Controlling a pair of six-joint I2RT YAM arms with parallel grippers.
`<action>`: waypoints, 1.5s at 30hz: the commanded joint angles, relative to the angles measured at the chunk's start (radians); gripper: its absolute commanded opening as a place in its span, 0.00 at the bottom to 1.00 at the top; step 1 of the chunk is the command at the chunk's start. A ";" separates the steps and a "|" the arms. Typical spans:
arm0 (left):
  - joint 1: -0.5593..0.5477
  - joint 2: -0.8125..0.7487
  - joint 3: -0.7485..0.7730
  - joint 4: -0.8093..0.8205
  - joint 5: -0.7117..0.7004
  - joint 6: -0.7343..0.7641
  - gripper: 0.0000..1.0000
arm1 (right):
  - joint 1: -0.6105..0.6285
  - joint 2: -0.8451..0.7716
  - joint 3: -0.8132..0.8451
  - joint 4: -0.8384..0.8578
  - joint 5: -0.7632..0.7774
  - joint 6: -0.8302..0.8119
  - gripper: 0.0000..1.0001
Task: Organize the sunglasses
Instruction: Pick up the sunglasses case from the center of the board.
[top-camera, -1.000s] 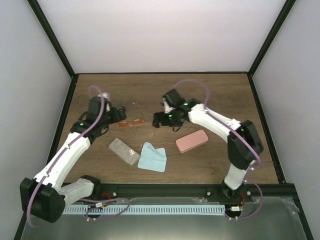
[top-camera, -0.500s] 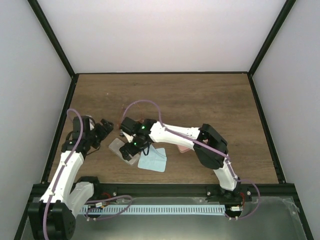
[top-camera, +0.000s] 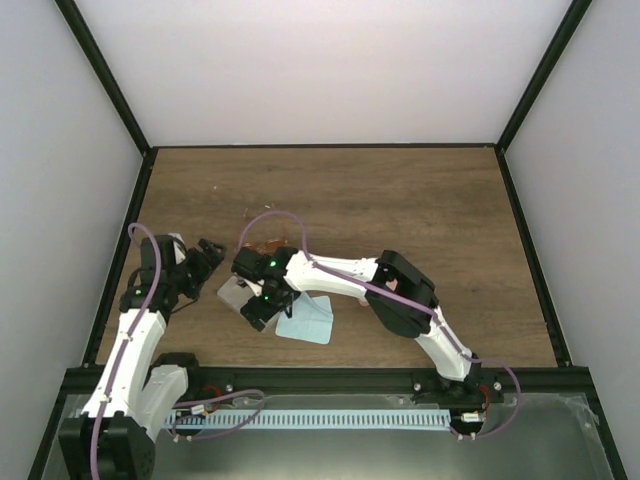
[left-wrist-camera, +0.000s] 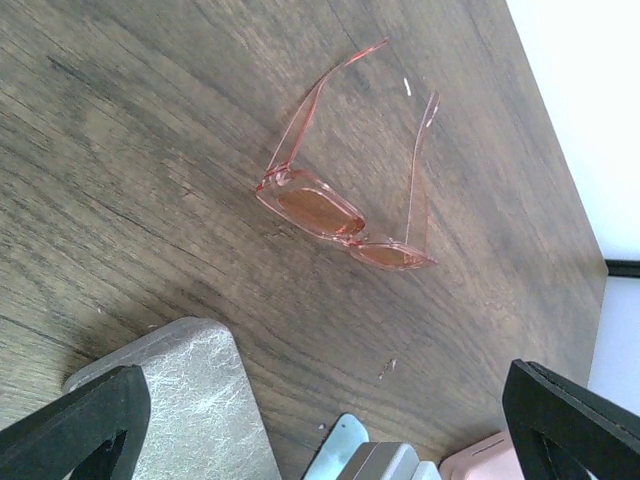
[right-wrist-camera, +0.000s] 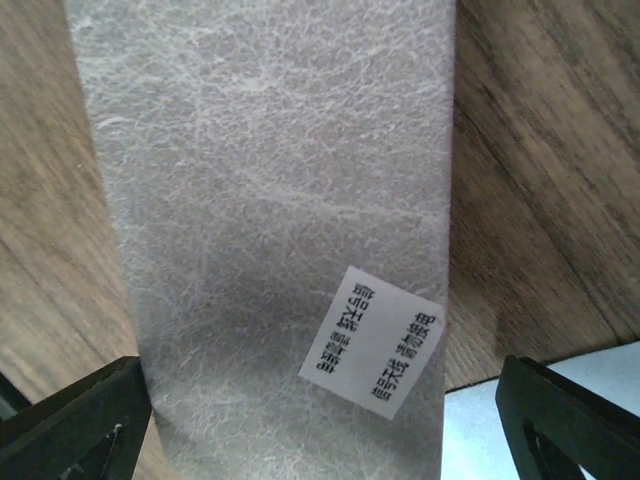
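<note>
One oblong grey case (right-wrist-camera: 260, 200) with a crackled, leather-like grain lies on the dark wood-grained table (top-camera: 420, 200). A small white rectangular label (right-wrist-camera: 385, 345) near one end of the case carries two rows of printed characters too fine to read. The right gripper (right-wrist-camera: 320, 425) hangs directly over the grey case, released, its black fingers spread wide and holding nothing. One pair of sunglasses (left-wrist-camera: 340, 215), with narrow orange-tinted lenses in a thin translucent pinkish frame and its temples unfolded, lies on bare wood just beyond the grey case, apart from it. The left gripper (left-wrist-camera: 320, 425) sits to the left of the grey case, likewise released and empty, facing the sunglasses. One soft light blue cloth (top-camera: 305, 320) lies just beside the right end of the grey case. A corner of one smooth pink case (left-wrist-camera: 480, 465) shows further right.
</note>
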 joint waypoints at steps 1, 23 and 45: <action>0.008 0.011 -0.012 0.012 0.026 0.008 0.99 | 0.005 0.014 0.068 -0.018 0.065 -0.021 0.96; 0.009 0.029 -0.029 0.017 0.047 0.024 0.98 | 0.006 0.047 0.091 -0.007 0.061 -0.030 0.91; 0.011 0.025 -0.052 0.020 0.057 0.035 0.98 | 0.005 0.064 0.137 -0.038 0.081 -0.003 0.63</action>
